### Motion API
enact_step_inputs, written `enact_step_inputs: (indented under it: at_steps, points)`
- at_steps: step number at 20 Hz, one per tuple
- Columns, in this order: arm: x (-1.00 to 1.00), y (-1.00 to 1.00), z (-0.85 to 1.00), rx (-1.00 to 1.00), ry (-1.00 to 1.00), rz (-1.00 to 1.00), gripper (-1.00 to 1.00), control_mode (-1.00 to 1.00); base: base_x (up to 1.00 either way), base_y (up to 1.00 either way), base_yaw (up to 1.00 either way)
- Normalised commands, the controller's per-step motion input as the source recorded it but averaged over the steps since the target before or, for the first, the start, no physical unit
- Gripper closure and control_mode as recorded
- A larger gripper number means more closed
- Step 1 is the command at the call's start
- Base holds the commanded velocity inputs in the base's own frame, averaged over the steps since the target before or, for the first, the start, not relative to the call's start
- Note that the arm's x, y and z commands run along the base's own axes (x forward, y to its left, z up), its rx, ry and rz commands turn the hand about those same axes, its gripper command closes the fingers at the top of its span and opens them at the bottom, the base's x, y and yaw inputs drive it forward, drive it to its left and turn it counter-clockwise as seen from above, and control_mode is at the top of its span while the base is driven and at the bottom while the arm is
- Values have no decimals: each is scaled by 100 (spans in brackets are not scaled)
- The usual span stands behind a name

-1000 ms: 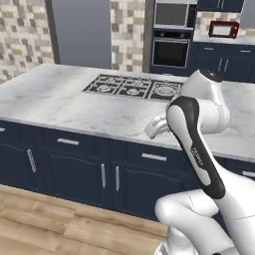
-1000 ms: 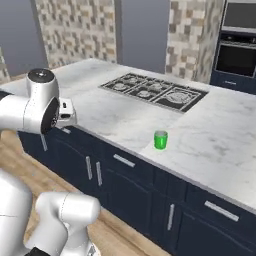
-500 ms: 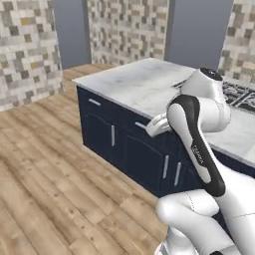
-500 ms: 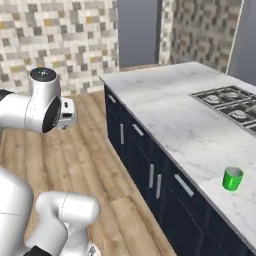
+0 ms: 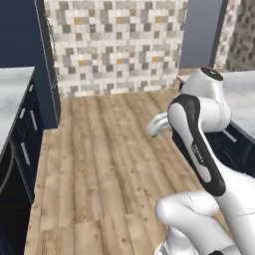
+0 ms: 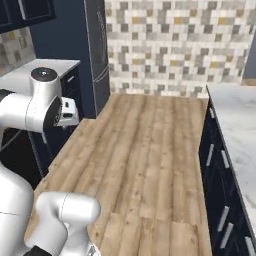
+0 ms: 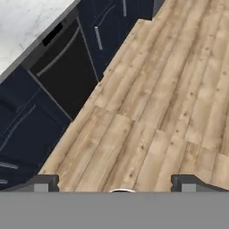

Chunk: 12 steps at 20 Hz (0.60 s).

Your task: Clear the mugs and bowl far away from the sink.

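the white arm's two-finger gripper (image 7: 116,183) hangs spread wide and empty above light wooden plank floor (image 7: 152,116), beside dark navy cabinets (image 7: 53,89) under a white marble counter (image 7: 22,22); a mosaic tile wall (image 5: 119,45) stands beyond.

End effector (image 7: 115,183) spread wide above wood floor (image 7: 156,112) — navy cabinets (image 7: 40,103) alongside

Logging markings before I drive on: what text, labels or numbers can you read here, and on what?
Dark strip on the robot's forearm: small pale lettering, too blurred to read.
Cabinet fronts, marble counter, tiled wall, wood floor: no text.
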Motion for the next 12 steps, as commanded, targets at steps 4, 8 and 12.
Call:
enact_step_inputs:
  at_steps: [4, 8, 12]
  points:
    - [0, 0, 0, 0, 0, 0, -100, 100, 0, 0, 92]
    - [0, 0, 0, 0, 0, 0, -100, 100, 0, 0, 92]
    - [0, 0, 0, 0, 0, 0, -100, 100, 0, -1, 91]
